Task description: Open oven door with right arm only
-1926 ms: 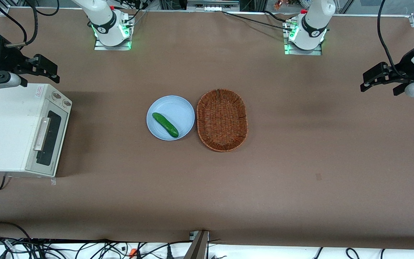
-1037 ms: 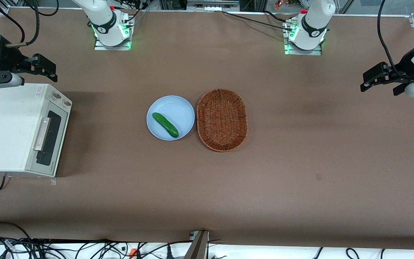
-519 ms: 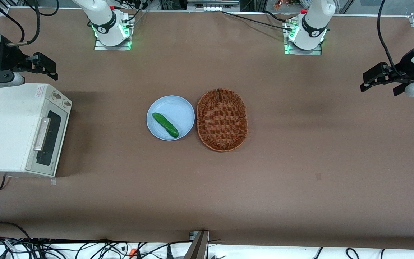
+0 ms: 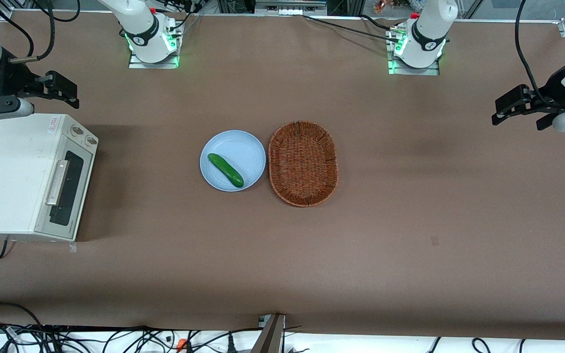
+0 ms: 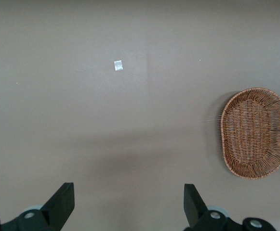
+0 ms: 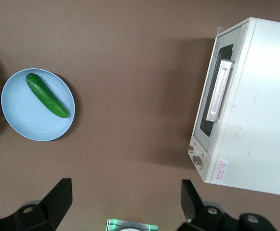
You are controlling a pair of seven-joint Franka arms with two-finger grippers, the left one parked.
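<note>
The cream-white toaster oven (image 4: 15, 171) stands at the working arm's end of the table. Its beige-grey oven door (image 4: 64, 189) is shut, with a dark window and a silver bar handle (image 4: 57, 182). The door also shows in the right wrist view (image 6: 217, 91), with the handle (image 6: 220, 90) across it. My right gripper (image 4: 59, 90) hangs open and empty in the air, farther from the front camera than the oven, above the table beside the knob end. In the wrist view the gripper (image 6: 125, 199) has its fingers (image 6: 58, 197) wide apart over bare table.
A light blue plate (image 4: 245, 152) with a green cucumber (image 4: 225, 170) lies mid-table, beside a brown wicker basket (image 4: 302, 163). The two-knob panel (image 4: 82, 135) is at the oven's end nearest my gripper. Arm bases (image 4: 152, 41) stand at the table's back edge.
My right gripper has stayed almost still over the last two seconds. The oven door has stayed shut.
</note>
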